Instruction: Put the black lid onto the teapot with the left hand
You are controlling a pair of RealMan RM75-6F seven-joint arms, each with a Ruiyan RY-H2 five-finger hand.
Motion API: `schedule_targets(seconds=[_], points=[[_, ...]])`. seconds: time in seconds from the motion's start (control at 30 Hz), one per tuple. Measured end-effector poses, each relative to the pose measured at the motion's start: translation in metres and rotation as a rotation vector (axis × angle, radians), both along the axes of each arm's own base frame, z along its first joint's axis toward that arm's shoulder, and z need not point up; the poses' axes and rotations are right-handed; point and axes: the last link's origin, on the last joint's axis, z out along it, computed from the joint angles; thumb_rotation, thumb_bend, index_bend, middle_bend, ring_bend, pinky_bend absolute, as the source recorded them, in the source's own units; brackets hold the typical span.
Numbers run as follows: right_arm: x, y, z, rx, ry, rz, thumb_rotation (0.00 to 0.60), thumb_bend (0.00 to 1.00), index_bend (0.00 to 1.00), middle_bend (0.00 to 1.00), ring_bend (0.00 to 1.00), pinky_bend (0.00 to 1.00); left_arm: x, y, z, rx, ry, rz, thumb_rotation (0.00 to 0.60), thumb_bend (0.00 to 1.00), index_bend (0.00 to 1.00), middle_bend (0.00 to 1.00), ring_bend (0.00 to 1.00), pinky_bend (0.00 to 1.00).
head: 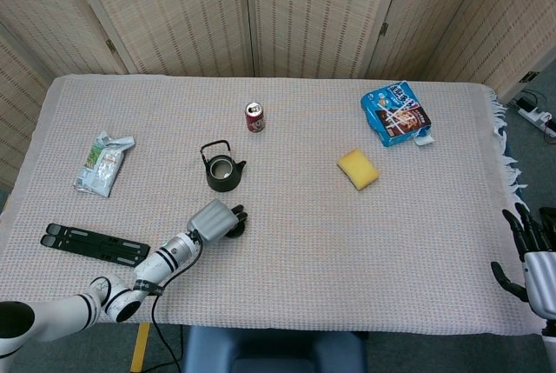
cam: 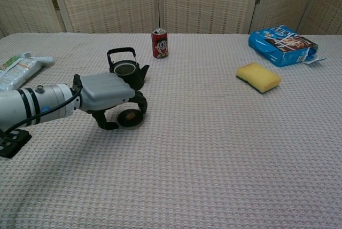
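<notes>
The black teapot (head: 221, 171) (cam: 127, 71) stands open-topped, with its handle up, left of the table's middle. Just in front of it the black lid (head: 235, 230) (cam: 130, 118) lies flat on the cloth. My left hand (head: 215, 216) (cam: 104, 91) is lowered over the lid. Its fingers (cam: 141, 102) curl down around the lid's far edge and its thumb (cam: 108, 125) sits at the near left edge, pinching it. In the head view the hand hides most of the lid. My right hand (head: 532, 260) hangs off the table's right edge with its fingers spread and holds nothing.
A red can (head: 254, 116) (cam: 159, 43) stands behind the teapot. A yellow sponge (head: 357, 169) (cam: 258, 77) and a blue packet (head: 395, 114) (cam: 282, 38) lie to the right. At the left are a snack bag (head: 102, 163) (cam: 21, 68) and a black stand (head: 91, 243) (cam: 10, 139).
</notes>
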Motion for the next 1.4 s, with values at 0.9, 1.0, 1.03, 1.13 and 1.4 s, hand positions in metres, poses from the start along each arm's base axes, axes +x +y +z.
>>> schedule_targets(seconds=[0.9, 1.0, 1.03, 1.13, 1.4], points=[[-0.002, 0.005, 0.001, -0.008, -0.007, 0.0, 0.6, 0.35, 0.01, 0.04, 0.14, 0.0, 0.016, 0.04, 0.071, 0.149, -0.174, 0.082, 0.6, 0.28, 0.42, 0.4, 0.77, 0.74], [-0.002, 0.006, 0.001, -0.008, -0.008, 0.001, 0.6, 0.35, 0.01, 0.04, 0.14, 0.0, 0.019, 0.051, 0.078, 0.171, -0.182, 0.118, 0.6, 0.28, 0.42, 0.4, 0.77, 0.74], [-0.002, 0.006, 0.001, -0.008, -0.008, 0.001, 0.6, 0.35, 0.01, 0.04, 0.14, 0.0, 0.019, 0.054, 0.079, 0.175, -0.183, 0.129, 0.6, 0.28, 0.42, 0.4, 0.77, 0.74], [-0.003, 0.006, 0.002, -0.01, -0.007, 0.001, 0.6, 0.35, 0.01, 0.04, 0.14, 0.0, 0.022, 0.064, 0.082, 0.187, -0.184, 0.163, 0.6, 0.28, 0.41, 0.4, 0.77, 0.74], [-0.003, 0.006, 0.002, -0.007, -0.003, 0.004, 0.6, 0.35, 0.01, 0.04, 0.14, 0.0, 0.032, 0.086, 0.074, 0.21, -0.147, 0.224, 0.6, 0.28, 0.41, 0.4, 0.78, 0.74]])
